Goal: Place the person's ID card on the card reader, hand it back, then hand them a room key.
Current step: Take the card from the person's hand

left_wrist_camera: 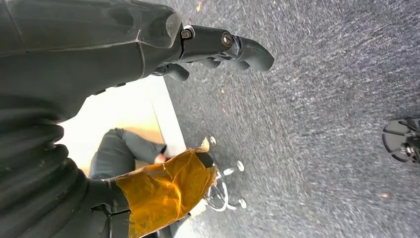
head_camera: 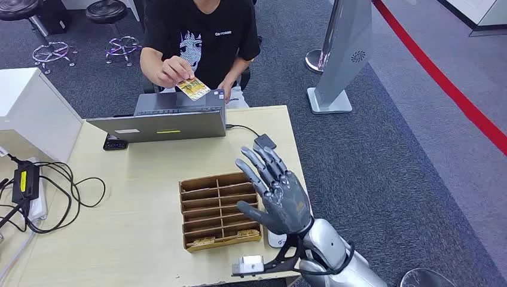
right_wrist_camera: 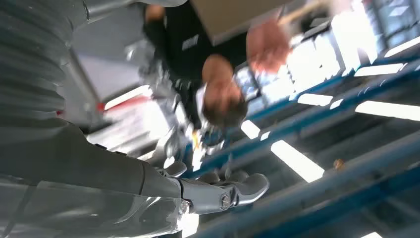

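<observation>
Across the table a person in a black T-shirt (head_camera: 203,36) holds a yellowish ID card (head_camera: 193,88) over the laptop's far edge, pinched in one hand (head_camera: 169,70). My right hand (head_camera: 278,197) is raised above the table's right edge, fingers spread and nothing in it; in the right wrist view the same hand (right_wrist_camera: 148,183) points toward the blurred person. A small dark device on a cable (head_camera: 265,142), possibly the card reader, lies just beyond it. A brown slotted tray (head_camera: 206,190) left of the hand holds cards (head_camera: 203,241) in its nearest row. My left hand (left_wrist_camera: 99,54) hangs over carpet, holding nothing.
A grey laptop (head_camera: 161,122) stands open at the table's far side. Black cables and a power brick (head_camera: 27,179) lie at the left, beside a white box (head_camera: 30,107). A white kiosk stand (head_camera: 344,54) rises on the carpet to the right, and stools (head_camera: 107,12) stand behind the person.
</observation>
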